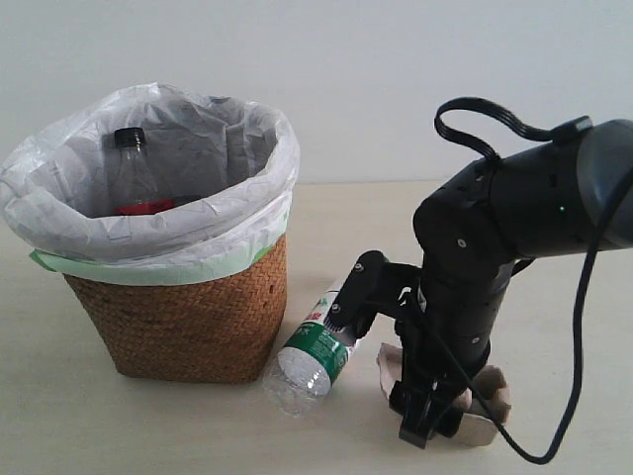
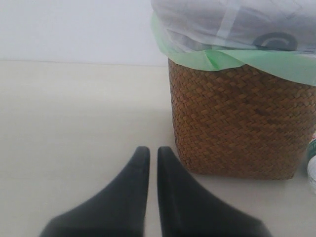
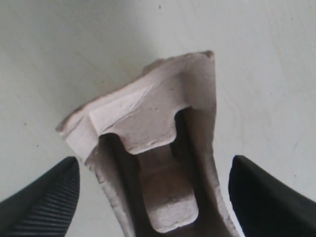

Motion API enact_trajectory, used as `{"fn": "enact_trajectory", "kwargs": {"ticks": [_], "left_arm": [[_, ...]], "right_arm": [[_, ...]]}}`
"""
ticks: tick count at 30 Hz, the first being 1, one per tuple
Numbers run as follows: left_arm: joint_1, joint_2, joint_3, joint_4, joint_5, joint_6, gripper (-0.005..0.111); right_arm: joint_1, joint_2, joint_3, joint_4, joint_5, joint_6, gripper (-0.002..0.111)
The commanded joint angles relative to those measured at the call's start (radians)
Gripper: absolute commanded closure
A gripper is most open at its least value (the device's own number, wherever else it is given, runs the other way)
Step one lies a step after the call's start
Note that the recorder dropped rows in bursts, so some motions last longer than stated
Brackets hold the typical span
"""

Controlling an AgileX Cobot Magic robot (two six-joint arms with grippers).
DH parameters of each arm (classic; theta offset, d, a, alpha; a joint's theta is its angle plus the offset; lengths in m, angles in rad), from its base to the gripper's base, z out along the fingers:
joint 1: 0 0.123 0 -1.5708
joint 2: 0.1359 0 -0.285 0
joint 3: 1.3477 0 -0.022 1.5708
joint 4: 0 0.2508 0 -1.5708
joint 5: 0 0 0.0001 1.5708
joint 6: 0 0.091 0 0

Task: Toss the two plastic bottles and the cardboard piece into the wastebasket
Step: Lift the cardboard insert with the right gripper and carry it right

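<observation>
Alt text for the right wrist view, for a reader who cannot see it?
The open right pincer straddles a small grey-beige moulded-pulp cardboard tray lying on a pale tabletop, one dark tip on each side.

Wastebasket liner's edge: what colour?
The liner edge is pale green; left wrist view shows it best.

Matte black right arm (image 1: 475, 257), rounded joint housings, grey upper link, tiny red light, small pale screw heads, looping black cable (image 1: 504, 119), tapered black fingers (image 2: 128, 197), ribbed inner pad (image 3: 49, 207)
</observation>
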Motion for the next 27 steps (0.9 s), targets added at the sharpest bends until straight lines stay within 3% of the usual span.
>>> {"fn": "enact_trajectory", "kwargs": {"ticks": [1, 10, 12, 15, 16, 22, 27], "left_arm": [[0.003, -0.002, 0.003, 0.002, -0.001, -0.009, 0.101], [0.003, -0.002, 0.003, 0.002, -0.001, -0.009, 0.101], [0.003, -0.002, 0.003, 0.002, -0.001, -0.009, 0.101], [0.003, -0.002, 0.003, 0.002, -0.001, -0.009, 0.101], [0.003, -0.002, 0.003, 0.002, -0.001, -0.009, 0.101], [0.003, -0.002, 0.003, 0.002, -0.001, -0.009, 0.101], [0.003, -0.002, 0.003, 0.002, -0.001, -0.009, 0.101]], "right_arm": [[0.003, 0.021, 0.013, -0.016, -0.007, -0.014, 0.035], [0.003, 0.08, 0.013, -0.023, -0.021, -0.012, 0.038], [0.003, 0.078, 0.013, -0.022, -0.012, -0.003, 0.054], [0.003, 0.071, 0.009, -0.032, 0.004, 0.0, 0.102], [0.003, 0.065, 0.007, -0.032, 0.005, 0.026, 0.107], [0.001, -0.028, -0.081, -0.142, 0.116, 0.268, 0.107], [-0.025, -0.163, -0.131, -0.129, 0.108, 0.364, 0.108]]}}
